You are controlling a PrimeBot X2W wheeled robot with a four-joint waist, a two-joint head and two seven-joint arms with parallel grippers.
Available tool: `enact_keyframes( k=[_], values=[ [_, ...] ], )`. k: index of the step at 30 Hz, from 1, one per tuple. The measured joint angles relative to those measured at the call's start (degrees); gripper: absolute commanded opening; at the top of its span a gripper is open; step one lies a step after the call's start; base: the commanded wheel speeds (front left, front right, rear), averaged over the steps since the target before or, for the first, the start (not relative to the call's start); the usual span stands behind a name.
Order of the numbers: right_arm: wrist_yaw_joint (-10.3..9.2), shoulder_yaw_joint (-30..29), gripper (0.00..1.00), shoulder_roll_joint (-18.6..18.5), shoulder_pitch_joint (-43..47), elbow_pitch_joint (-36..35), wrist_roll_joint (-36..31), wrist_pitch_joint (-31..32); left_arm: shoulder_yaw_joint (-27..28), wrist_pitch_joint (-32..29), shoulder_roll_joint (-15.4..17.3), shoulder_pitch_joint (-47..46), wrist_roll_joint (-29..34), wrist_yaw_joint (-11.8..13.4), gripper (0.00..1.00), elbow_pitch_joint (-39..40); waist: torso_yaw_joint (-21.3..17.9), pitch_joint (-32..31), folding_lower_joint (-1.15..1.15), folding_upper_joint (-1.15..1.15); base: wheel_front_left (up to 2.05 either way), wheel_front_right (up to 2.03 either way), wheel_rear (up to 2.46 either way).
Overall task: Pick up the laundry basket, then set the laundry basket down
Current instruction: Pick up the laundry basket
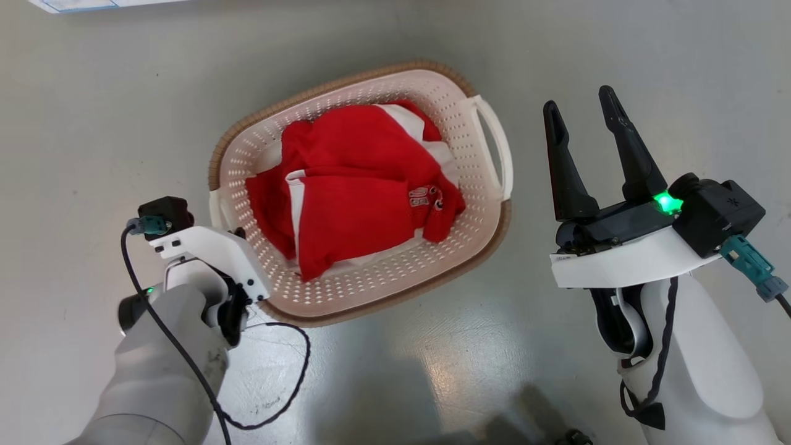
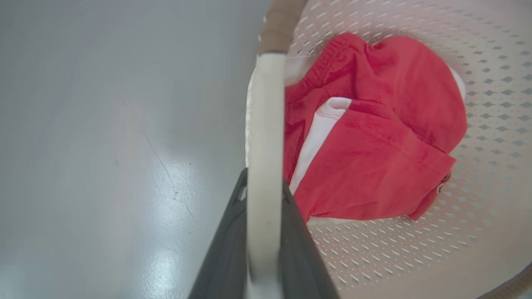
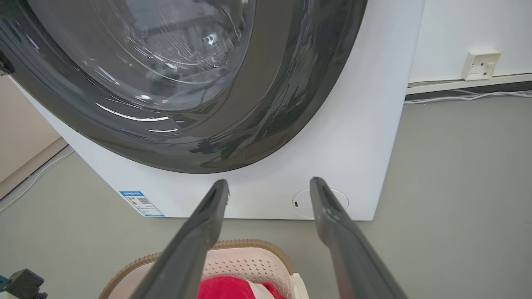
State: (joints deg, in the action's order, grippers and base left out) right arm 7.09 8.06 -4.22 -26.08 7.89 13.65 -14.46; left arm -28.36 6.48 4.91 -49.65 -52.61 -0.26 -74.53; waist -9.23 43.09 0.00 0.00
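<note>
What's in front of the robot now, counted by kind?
Cream-white perforated plastic laundry basket: 1
Red-and-white cloth bundle: 1
White front-loading washing machine: 1
Dark two-fingered end effectors: 2 (left end effector, right end effector)
Total: 5

Perforated matt plastic laundry basket (image 1: pixel 371 290) (woven-look rim (image 1: pixel 346 79)), soft red cloth (image 1: pixel 364 185), glossy floor (image 1: pixel 111 123)

A: What carries everything here?
B: A glossy grey floor (image 1: pixel 93 123). The laundry basket (image 1: pixel 371 284) sits on it, and a white washing machine (image 3: pixel 353 137) stands on it just beyond the basket
</note>
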Motion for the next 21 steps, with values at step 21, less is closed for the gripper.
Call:
enact_keyframes(
  k=[21],
  values=[
    [0.0,0.27,1.0,0.08,0.04,0.24,0.15,0.0,-7.94,-4.91,2.5,-1.02,6.75,-0.87,0.0,0.11,-0.06,-0.1,0.0,0.0,0.0,0.0,0.0]
  ],
)
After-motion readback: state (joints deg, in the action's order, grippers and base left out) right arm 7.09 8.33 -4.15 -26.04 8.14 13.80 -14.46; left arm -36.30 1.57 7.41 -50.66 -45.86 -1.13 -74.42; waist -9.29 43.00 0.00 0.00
